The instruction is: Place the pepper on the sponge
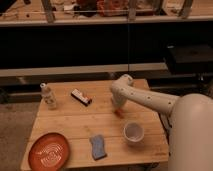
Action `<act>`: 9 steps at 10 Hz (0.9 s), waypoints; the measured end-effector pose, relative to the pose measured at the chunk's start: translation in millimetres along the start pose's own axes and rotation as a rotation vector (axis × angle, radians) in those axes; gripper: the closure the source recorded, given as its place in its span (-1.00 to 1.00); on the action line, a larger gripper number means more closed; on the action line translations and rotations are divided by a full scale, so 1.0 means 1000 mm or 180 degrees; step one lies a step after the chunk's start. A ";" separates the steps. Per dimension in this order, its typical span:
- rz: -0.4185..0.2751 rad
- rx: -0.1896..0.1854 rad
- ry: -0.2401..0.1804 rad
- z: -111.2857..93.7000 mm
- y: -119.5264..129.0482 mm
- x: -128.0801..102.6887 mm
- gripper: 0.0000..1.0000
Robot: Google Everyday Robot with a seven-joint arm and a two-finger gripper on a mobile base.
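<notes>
The pepper [118,113], small and orange-red, lies on the wooden table [75,125] just right of its centre. My gripper [118,106] points down right over the pepper, at the end of the white arm that reaches in from the right. The arm hides where the gripper meets the pepper. The blue-grey sponge [98,146] lies flat near the table's front edge, left of and nearer than the pepper, well apart from the gripper.
A white cup [133,132] stands close to the pepper, front right of it. A round orange plate [50,150] sits at the front left. A clear bottle [48,96] and a black-and-white box [81,97] are at the back left. Dark shelving runs behind the table.
</notes>
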 end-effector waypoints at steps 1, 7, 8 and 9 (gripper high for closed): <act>-0.0019 -0.0010 0.0001 -0.002 -0.002 -0.001 1.00; -0.0092 -0.0054 0.0047 -0.020 -0.013 0.000 1.00; -0.0105 -0.0059 0.0054 -0.022 -0.015 -0.001 1.00; -0.0118 -0.0070 0.0062 -0.023 -0.015 -0.001 1.00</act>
